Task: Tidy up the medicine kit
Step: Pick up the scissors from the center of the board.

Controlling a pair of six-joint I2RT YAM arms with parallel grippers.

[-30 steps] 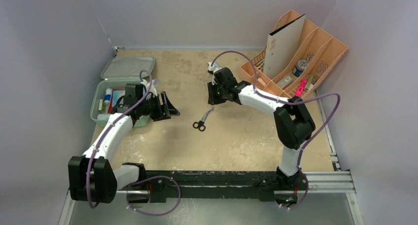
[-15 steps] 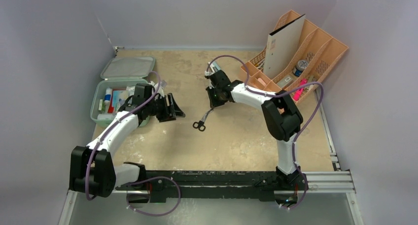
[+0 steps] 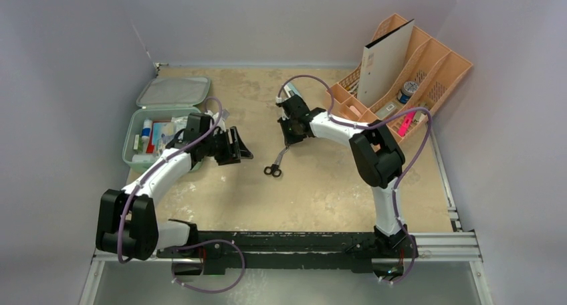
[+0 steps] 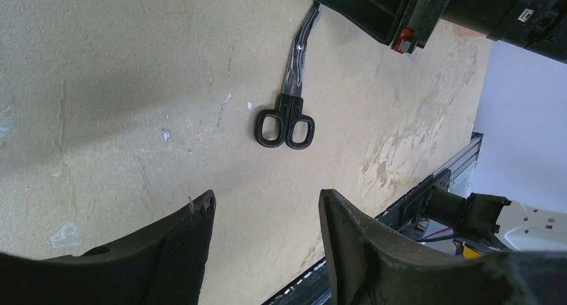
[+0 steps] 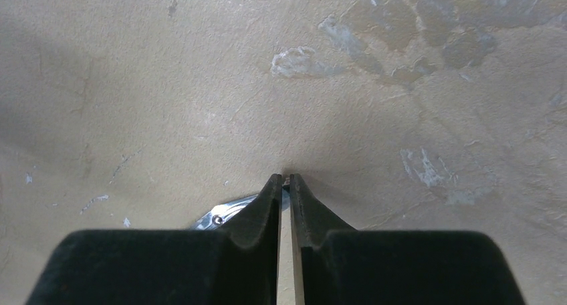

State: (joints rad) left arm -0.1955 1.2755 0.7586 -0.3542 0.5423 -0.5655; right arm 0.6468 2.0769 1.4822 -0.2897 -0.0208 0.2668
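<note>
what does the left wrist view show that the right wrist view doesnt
Only left wrist: the whole scissors, black loop handles included, the open left hand, and the right hand seen from outside at the blade end. Only right wrist: a close look down that hand's fingers, closed on the blade. Both: part of the scissors' metal and the tan table.
</note>
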